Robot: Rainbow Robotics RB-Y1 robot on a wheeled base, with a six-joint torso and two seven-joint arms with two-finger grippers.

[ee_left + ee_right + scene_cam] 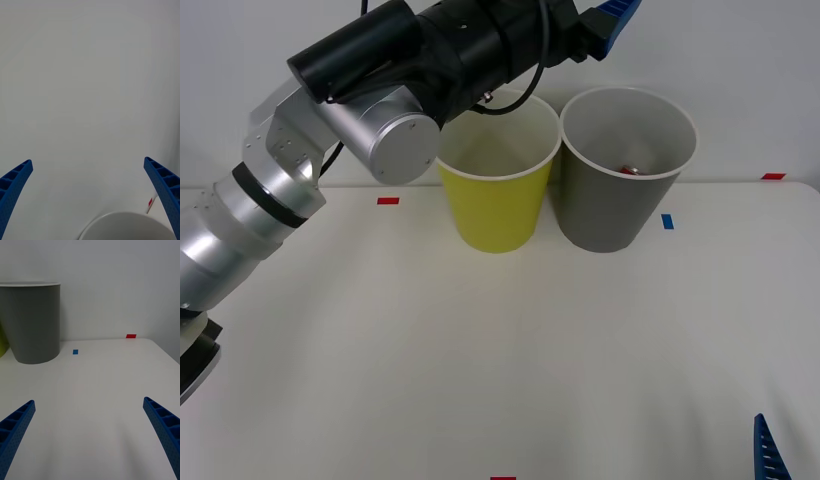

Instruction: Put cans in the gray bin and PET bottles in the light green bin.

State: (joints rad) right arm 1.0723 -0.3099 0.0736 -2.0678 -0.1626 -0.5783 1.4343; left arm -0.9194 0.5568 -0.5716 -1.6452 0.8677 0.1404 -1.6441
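Left gripper (612, 20) is hanging at the top of the front view above the gray bin (620, 205), fingers (15, 183) spread apart and holding nothing. Inside that bin a red can (630, 170) is lying, with the light green bin (495, 205) touching its left side. Right gripper (90, 435) is idling at lower right, fingers wide apart over the white table (480, 360).

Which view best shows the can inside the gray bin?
The front view: it looks into the gray bin, where the can lies. The right wrist view gives the bin's outer wall; the left wrist view, a pale rim.
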